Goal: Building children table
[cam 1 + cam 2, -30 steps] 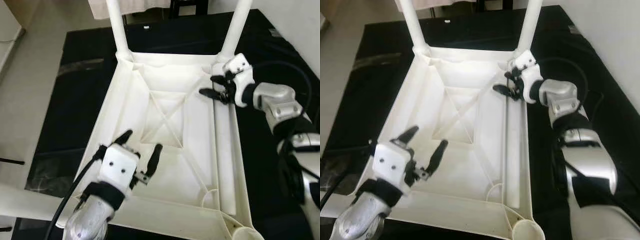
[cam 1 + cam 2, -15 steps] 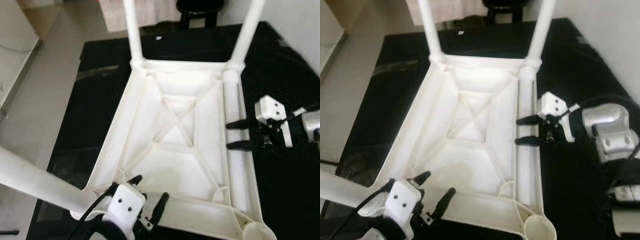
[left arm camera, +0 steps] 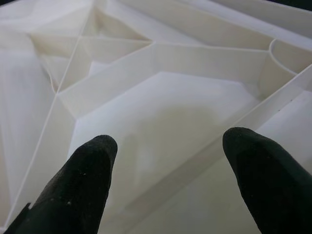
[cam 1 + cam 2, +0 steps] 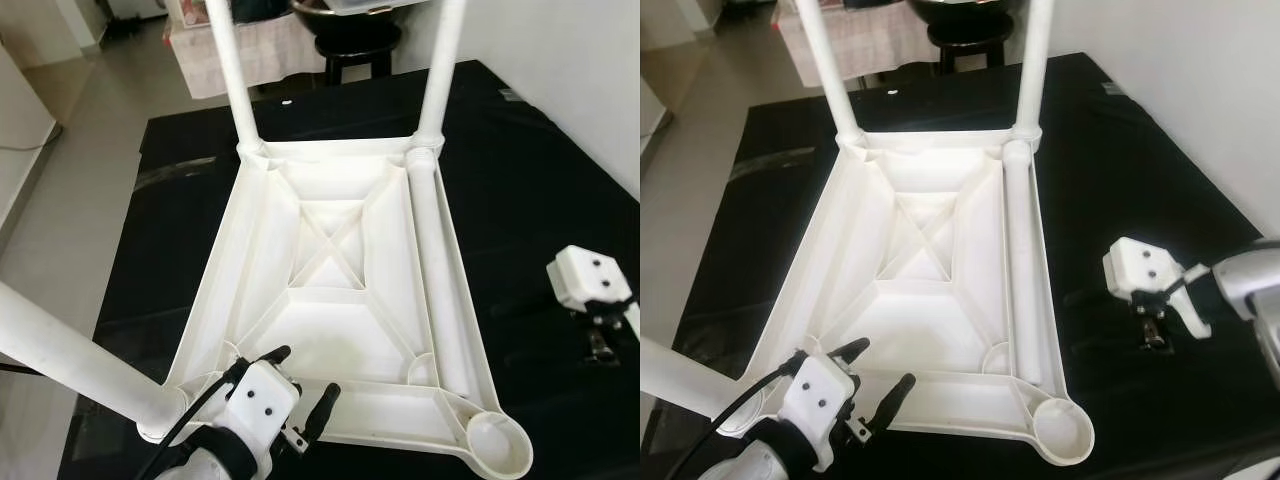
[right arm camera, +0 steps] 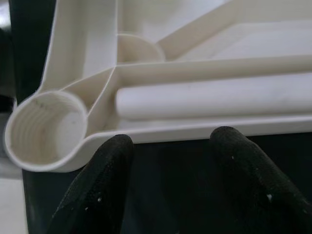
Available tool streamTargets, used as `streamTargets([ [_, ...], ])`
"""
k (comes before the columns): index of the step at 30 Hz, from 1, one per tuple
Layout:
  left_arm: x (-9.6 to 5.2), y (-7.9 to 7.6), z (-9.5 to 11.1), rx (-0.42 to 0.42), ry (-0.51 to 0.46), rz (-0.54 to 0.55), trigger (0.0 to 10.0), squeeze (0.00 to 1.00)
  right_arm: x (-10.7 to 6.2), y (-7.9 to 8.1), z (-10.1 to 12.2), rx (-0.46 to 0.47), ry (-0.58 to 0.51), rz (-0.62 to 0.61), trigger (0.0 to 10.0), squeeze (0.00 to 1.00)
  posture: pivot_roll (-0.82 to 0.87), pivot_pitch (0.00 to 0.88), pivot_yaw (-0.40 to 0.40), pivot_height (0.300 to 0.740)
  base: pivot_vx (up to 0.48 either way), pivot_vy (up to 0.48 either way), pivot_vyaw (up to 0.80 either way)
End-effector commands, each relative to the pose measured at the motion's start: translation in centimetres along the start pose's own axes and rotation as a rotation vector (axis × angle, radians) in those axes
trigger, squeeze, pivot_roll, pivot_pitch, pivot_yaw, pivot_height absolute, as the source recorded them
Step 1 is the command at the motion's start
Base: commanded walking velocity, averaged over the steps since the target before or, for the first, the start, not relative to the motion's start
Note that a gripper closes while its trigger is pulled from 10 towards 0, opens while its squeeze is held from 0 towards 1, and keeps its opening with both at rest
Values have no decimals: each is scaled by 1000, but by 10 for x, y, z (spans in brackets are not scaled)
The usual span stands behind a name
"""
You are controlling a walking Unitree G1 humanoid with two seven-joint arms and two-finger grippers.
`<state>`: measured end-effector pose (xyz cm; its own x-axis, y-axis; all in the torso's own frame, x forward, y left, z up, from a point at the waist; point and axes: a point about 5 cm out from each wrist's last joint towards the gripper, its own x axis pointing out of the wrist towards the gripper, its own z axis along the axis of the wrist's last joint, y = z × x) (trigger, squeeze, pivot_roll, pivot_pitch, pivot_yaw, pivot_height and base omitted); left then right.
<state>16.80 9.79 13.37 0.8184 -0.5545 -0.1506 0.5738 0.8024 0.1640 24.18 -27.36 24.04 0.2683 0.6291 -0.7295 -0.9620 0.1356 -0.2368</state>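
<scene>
Both end effectors, left (image 4: 878, 372) and right (image 4: 1080, 297), wide open, empty.

You have the upturned white table top (image 4: 930, 260) on the black mat (image 4: 1120, 180). Off its right edge, your right gripper (image 4: 1080, 298) hovers open, apart from it. At its near rim your left gripper (image 4: 878, 372) hovers, fingers spread.

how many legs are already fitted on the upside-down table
3: two upright legs at the far corners, far-left leg and far-right leg, one near-left leg. A loose leg lies inside the right rim.
</scene>
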Motion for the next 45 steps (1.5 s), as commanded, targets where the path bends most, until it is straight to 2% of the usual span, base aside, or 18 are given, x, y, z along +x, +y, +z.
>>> streamTargets([
  [1, -2, 2, -6, 0, 25, -7, 10000, 0, 11, 7, 2, -27, 41, 20, 10000, 0, -83, 161, 112, 740, 0, 0, 0],
  [6, -2, 1, -8, -3, 29, -17, 10000, 0, 21, 11, 4, -35, 46, -5, 10000, 0, -84, 162, 116, 740, 0, 0, 0],
  [7, -2, 1, -8, -4, 28, -20, 10000, 0, 28, 8, 7, -41, 27, -49, 10000, 0, -83, 164, 116, 740, 0, 0, 0],
  [9, -1, 1, -8, -3, 27, -20, 10000, 0, 30, 7, 8, -42, 19, -60, 10000, 0, -83, 164, 116, 740, 0, 0, 0],
  [12, 0, 3, -8, -1, 23, -3, 10000, 0, 40, -2, 14, -50, -40, -152, 10000, 0, -82, 168, 113, 740, 0, 0, 0],
  [21, 0, 5, -7, -1, 17, 19, 10000, 0, 49, -9, 20, -23, -100, -233, 10000, 0, -78, 172, 110, 740, 0, 0, 0],
  [23, 1, 6, -6, -3, 12, 33, 10000, 0, 59, -15, 29, 1, -168, -302, 10000, 0, -77, 174, 108, 740, 0, 0, 0],
  [25, 1, 7, -5, -6, 7, 39, 10000, 0, 63, -16, 32, 2, -185, -328, 10000, 0, -76, 175, 108, 740, 0, 0, 0],
  [35, 1, 6, -6, -8, 11, 33, 10000, 0, 72, -13, 35, -12, -175, -331, 10000, 0, -79, 178, 106, 740, 0, 0, 0],
  [41, -8, -15, -16, -29, 74, -94, 10000, 0, 88, 0, 39, -125, -110, -221, 10000, 0, -74, 192, 104, 740, 0, 0, 0],
  [45, -11, -15, -16, -38, 83, -66, 10000, 0, 93, -1, 44, -157, -108, -212, 10000, 0, -68, 196, 100, 740, 0, 0, 0],
])
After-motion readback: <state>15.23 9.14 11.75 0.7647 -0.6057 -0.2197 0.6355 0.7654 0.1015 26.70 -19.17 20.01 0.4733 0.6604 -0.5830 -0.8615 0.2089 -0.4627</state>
